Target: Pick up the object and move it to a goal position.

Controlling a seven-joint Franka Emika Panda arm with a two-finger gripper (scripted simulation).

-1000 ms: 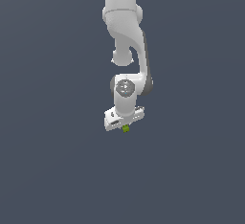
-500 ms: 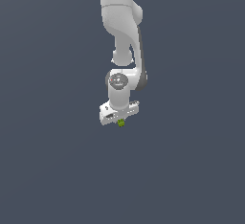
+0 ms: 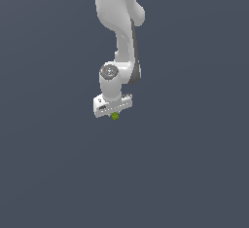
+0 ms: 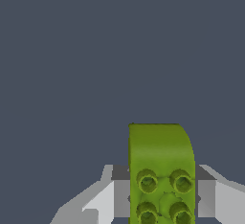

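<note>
The object [image 3: 115,116] is a tiny lime-green block peeking out under the white arm's hand in the exterior view. In the wrist view the object [image 4: 161,170] fills the space between the two grey fingers [image 4: 122,196], its studded face toward the camera. My gripper [image 3: 115,115] is shut on it, one finger pressed against each side. The block hangs clear above the dark grey floor; no goal marker shows in either view.
The white arm [image 3: 119,37] reaches down from the top of the exterior view. A plain dark grey surface [image 3: 194,163] lies all around, with no other objects in sight.
The arm has carried the block upward and slightly toward the exterior view's left; the wrist has turned a little. The grip on the block is unchanged.
</note>
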